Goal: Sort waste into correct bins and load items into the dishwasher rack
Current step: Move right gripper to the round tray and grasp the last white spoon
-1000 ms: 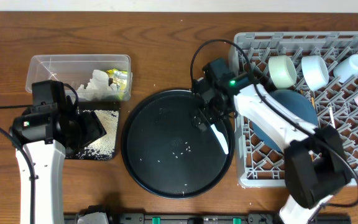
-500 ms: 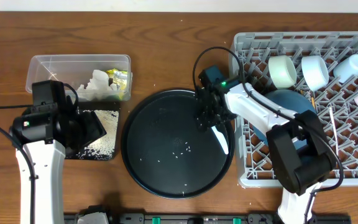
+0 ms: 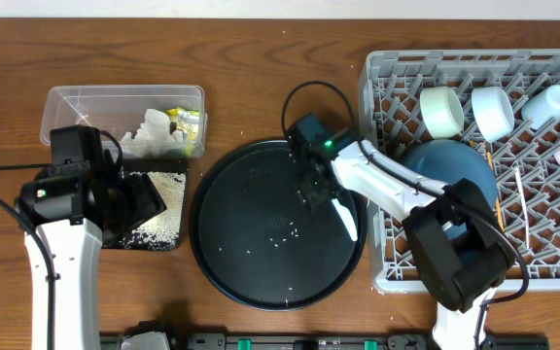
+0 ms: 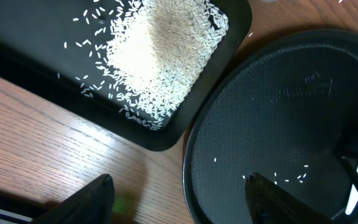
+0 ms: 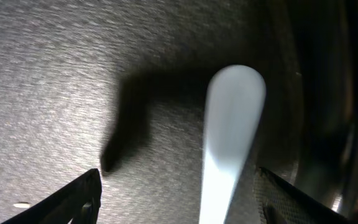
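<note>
The white knife [image 3: 344, 216] lies on the right side of the large round black tray [image 3: 251, 243]. My right gripper [image 3: 316, 187] is open just above the knife's upper end; in the right wrist view the knife [image 5: 230, 130] lies between the open fingers [image 5: 179, 200]. My left gripper [image 4: 182, 198] is open and empty, well above the shallow black tray [image 4: 160, 134] of rice [image 4: 160, 56]. The clear tub [image 3: 76, 102] holds napkins [image 3: 152, 133] and a yellow-green wrapper [image 3: 189, 122]. The grey rack [image 3: 397, 262] holds the dark-blue bowl [image 3: 455, 175] and pale cups [image 3: 442, 110].
A few rice grains [image 3: 285, 231] lie scattered on the round tray. The round tray's right rim touches the rack's left wall. Wooden chopsticks [image 3: 518, 187] lie in the rack beside the bowl. Bare wooden table lies behind and in front of the trays.
My right arm has lowered its gripper over the round tray and turned it a little. The knife and the left arm have not moved.
</note>
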